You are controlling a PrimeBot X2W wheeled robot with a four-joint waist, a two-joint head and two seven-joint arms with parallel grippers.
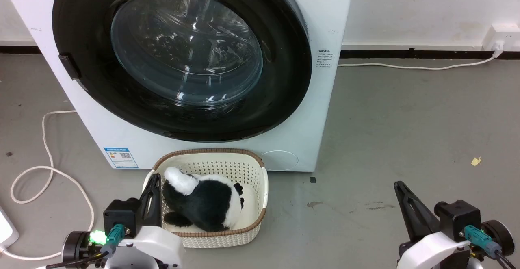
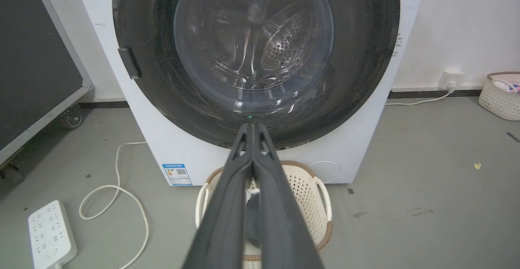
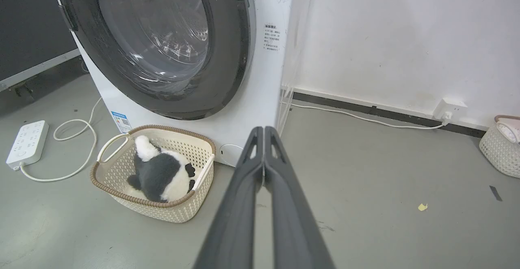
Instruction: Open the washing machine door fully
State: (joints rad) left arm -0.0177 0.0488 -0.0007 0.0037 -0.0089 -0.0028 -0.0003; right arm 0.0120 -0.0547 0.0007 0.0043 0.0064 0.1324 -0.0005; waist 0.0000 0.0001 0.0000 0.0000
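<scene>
**Head view.** Before you lies a grey floor (image 1: pixel 406 118) meeting a white wall (image 1: pixel 426 9). A wall socket (image 1: pixel 501 35) is at the far right and a white cable (image 1: pixel 48 167) loops at the left. The white washing machine (image 1: pixel 329 17) stands on the floor. The washing machine door (image 1: pixel 284 78) is a glossy black ring around a clear glass window (image 1: pixel 187 45). It lies flat against the machine's front, with a small black latch block (image 1: pixel 70 66) on its left edge. A blue-white label (image 1: pixel 121 157) sits low on the front. Just in front of the machine, a cream basket (image 1: pixel 262 187) holds a black-and-white plush toy (image 1: pixel 203 202). Your left gripper (image 1: pixel 155 178) rises at the basket's left rim, fingers together, holding nothing. Your right gripper (image 1: pixel 399 185) stands over bare floor, well apart from the door, fingers likewise together and empty.

**Left wrist view.** A power strip (image 2: pixel 50 234) lies at lower left, and a black panel (image 2: pixel 36 57) on castors stands left of the machine. A second basket (image 2: pixel 501 98) sits by the wall at right. Through the window you see the perforated steel drum (image 2: pixel 284 45). The fingers meet tip to tip, pointing at the door's lower edge without touching it.

**Right wrist view.** A yellow scrap (image 3: pixel 422 207) lies on the floor at right. The fingers, pressed together, point toward the machine's lower right corner. Seen obliquely, the door sits flush with the white front.
</scene>
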